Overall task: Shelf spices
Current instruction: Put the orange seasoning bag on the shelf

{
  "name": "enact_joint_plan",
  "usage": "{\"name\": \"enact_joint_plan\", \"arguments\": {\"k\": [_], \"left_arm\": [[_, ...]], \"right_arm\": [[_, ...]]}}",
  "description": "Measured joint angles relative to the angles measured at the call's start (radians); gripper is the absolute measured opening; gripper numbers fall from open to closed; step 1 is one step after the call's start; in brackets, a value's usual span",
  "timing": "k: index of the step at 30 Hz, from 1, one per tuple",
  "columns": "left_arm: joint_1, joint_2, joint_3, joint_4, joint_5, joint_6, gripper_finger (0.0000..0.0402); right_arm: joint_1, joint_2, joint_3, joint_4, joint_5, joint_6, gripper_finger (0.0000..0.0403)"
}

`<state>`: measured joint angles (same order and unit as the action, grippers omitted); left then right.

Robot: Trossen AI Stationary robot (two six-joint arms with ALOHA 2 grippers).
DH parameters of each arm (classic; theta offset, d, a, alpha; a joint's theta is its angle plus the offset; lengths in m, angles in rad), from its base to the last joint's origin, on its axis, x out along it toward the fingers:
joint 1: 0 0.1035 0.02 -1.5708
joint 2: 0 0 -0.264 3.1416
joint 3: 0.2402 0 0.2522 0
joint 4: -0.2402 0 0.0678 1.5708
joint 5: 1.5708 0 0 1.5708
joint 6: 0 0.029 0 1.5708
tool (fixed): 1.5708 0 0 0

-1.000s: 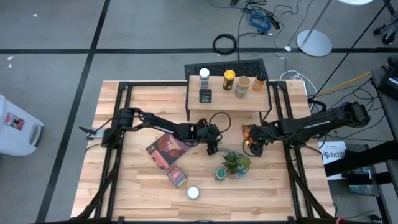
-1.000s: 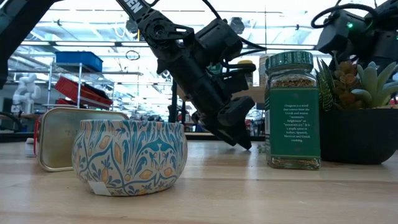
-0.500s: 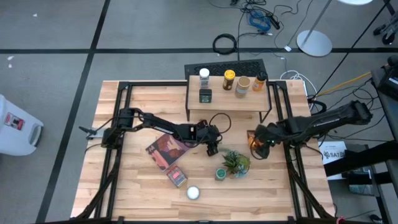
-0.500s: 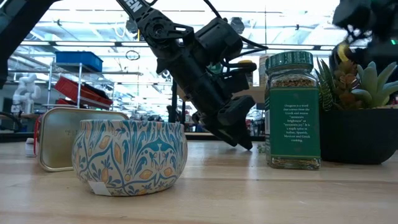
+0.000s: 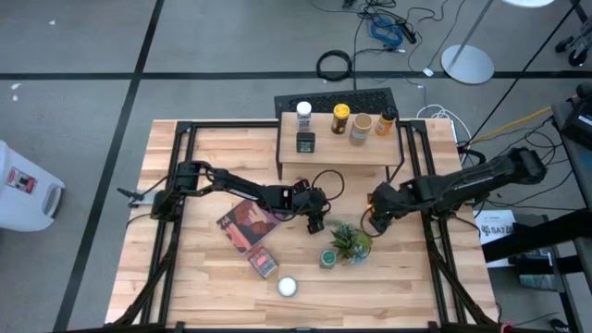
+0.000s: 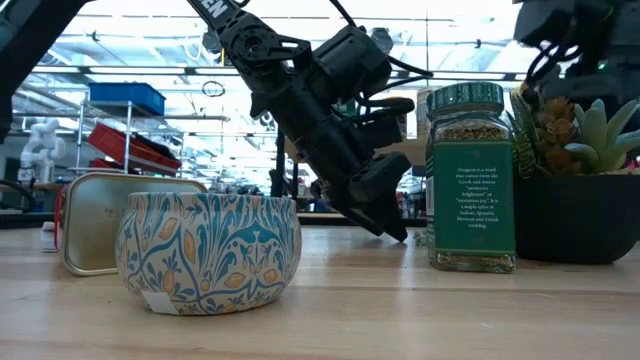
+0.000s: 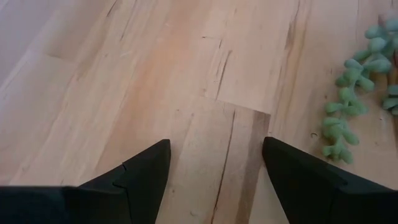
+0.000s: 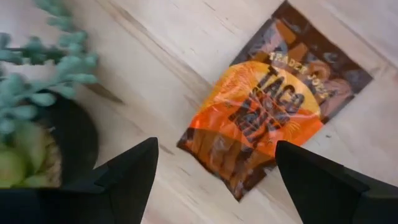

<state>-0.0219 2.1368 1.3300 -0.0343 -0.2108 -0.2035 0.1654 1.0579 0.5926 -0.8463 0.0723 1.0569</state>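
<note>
Orange packet [image 8: 267, 109] lies flat on the surface [image 5: 213, 153], on the right-arm side of the potted plant [image 5: 351, 242], between the plant and the shelf's right leg. In the high view it is mostly covered by the right claw [image 5: 377, 215]; the right wrist view shows it plainly, beyond the two dark fingers [image 8: 124, 177].

Right claw: poised over the packet, jaws spread wide, nothing between them, no contact with the packet that I can see.

Shelf [image 5: 338, 153] stands at the far edge of the surface, beyond the plant. On its board: white-topped jar [image 5: 303, 112], dark tin [image 5: 305, 141] just in front of that, yellow-topped jar [image 5: 341, 116], tan-topped jar [image 5: 360, 128], orange-topped jar [image 5: 386, 120].

Green-topped jar [image 5: 328, 258] upright, just beside the plant on its left-arm side; label readable in the low view [image 6: 472, 180]. Red tin [image 5: 263, 264] and round patterned tin [image 5: 288, 287] lie further out from the plant toward the near edge. Maroon book [image 5: 246, 222] lies flat, on the plant's left-arm side.

Left claw [image 5: 315, 222]: low over bare wood between book and plant, jaws apart, holding nothing. Whether its tips touch the wood is not clear from the low view.
</note>
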Motion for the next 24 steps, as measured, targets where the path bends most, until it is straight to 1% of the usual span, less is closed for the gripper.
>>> {"name": "enact_joint_plan", "arguments": {"k": [3,6,8,11,15,21,24], "left_arm": [[0.0,0.0,0.0,-0.001,0.0,0.0,0.0269],[-0.001,0.0,0.0,-0.001,0.013,0.0,0.0269],[-0.004,0.0,0.0,-0.001,0.016,0.001,0.0269],[-0.01,0.0,0.0,-0.001,0.018,0.002,0.0269],[-0.019,0.0,0.0,-0.004,0.018,0.005,0.0269],[-0.026,0.0,0.0,-0.008,0.019,0.007,0.0269],[-0.029,0.0,0.0,-0.01,0.019,0.008,0.0269]], "right_arm": [[0.0,0.087,0.0,0.051,-0.011,-0.001,0.0312],[0.0,0.182,0.0,0.122,-0.051,-0.049,0.0313],[0.0,0.237,0.003,0.132,-0.045,-0.078,0.0313],[-0.001,0.303,0.007,0.133,-0.033,-0.073,0.0313],[-0.005,0.326,0.006,0.114,0.014,-0.052,0.0313],[-0.001,0.316,0.002,0.09,0.047,-0.047,0.0311],[0.009,0.313,0.002,0.073,0.062,-0.047,0.0289]]}}
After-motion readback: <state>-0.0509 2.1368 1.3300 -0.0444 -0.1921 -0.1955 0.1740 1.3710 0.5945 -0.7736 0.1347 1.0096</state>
